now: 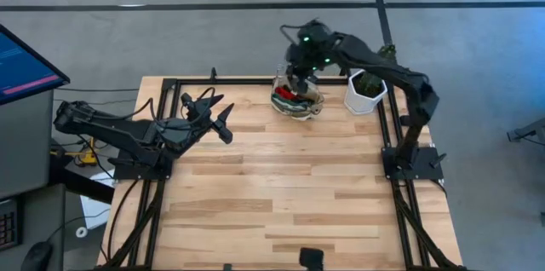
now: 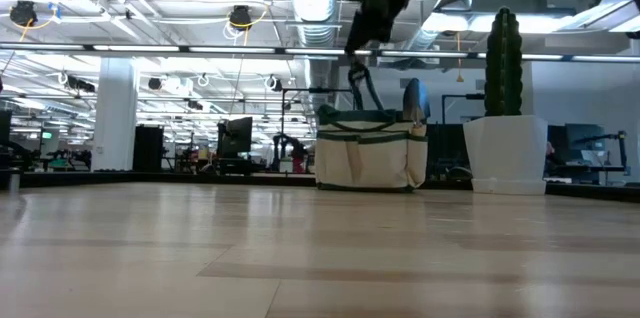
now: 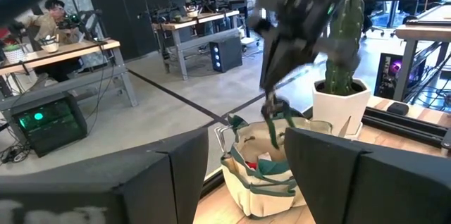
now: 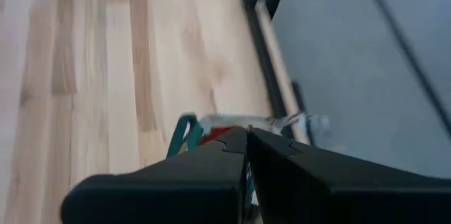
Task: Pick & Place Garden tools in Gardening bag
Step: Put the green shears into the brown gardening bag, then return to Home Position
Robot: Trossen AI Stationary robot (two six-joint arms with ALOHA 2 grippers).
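Observation:
The cream gardening bag [image 1: 297,99] with green trim stands on its base at the table's far edge; it also shows in the low view [image 2: 370,156] and the left wrist view [image 3: 261,178]. A red-headed tool [image 1: 290,94] lies inside it, and a trowel blade [image 2: 415,101] sticks up out of it. My right gripper [image 1: 298,73] is right above the bag, shut on one green handle. My left gripper [image 1: 218,116] is open and empty above the table's left part, its fingers pointing toward the bag. My right gripper pinches the top of one green handle [image 2: 357,70] of the bag between its two fingers, coming from above and pointing down. A thin green strip [image 4: 248,180] shows between the shut fingers. The handle stands drawn up below the gripper, and the bag's base stays on the table.
A white pot with a green cactus [image 1: 366,90] stands just right of the bag, close to my right arm. The black frame rail [image 1: 255,82] runs along the far edge. The wooden table top [image 1: 281,186] stretches toward the near edge. People sit at desks in the room beyond.

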